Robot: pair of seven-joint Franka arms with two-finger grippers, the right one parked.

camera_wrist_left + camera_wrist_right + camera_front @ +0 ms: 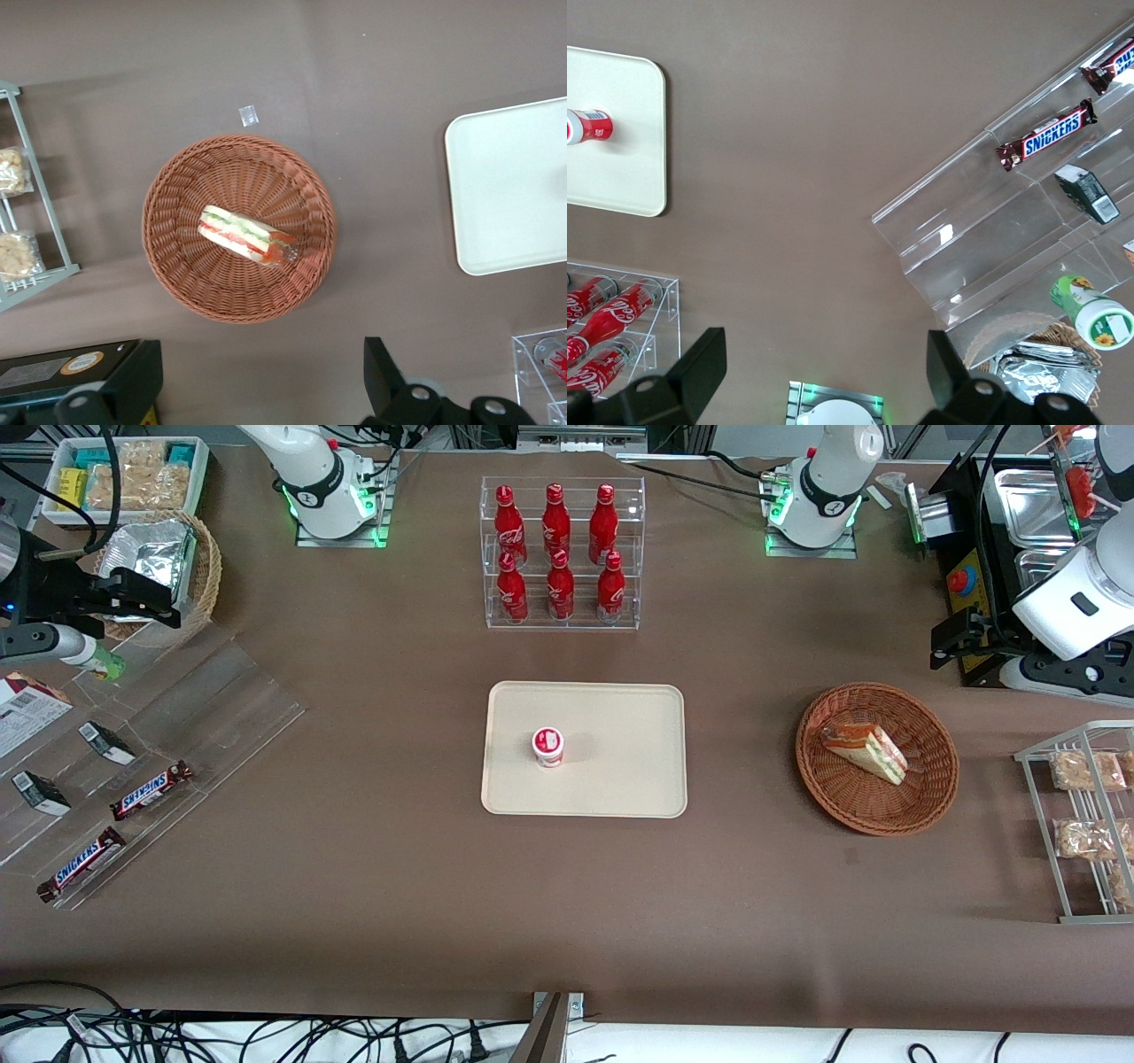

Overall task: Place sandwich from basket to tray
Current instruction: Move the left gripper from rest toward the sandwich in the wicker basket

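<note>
The sandwich (864, 751) (246, 235), a wrapped white-bread wedge with green, red and orange layers, lies inside the round reddish-brown wicker basket (873, 825) (177, 261). The cream tray (620, 779) (514, 177) sits mid-table, holding only a small red-and-white cup (548, 746). My gripper (952, 640) (261, 390) hangs high above the table, farther from the front camera than the basket and toward the working arm's end. Its fingers (381, 381) are open wide, with bare tablecloth showing between them and nothing held.
A clear rack of red bottles (561, 553) stands farther back than the tray. A wire rack with snack packs (1085, 824) (27, 221) is beside the basket. Metal trays (1032, 514) lie near the working arm. An acrylic shelf with Snickers bars (151, 790) is at the parked arm's end.
</note>
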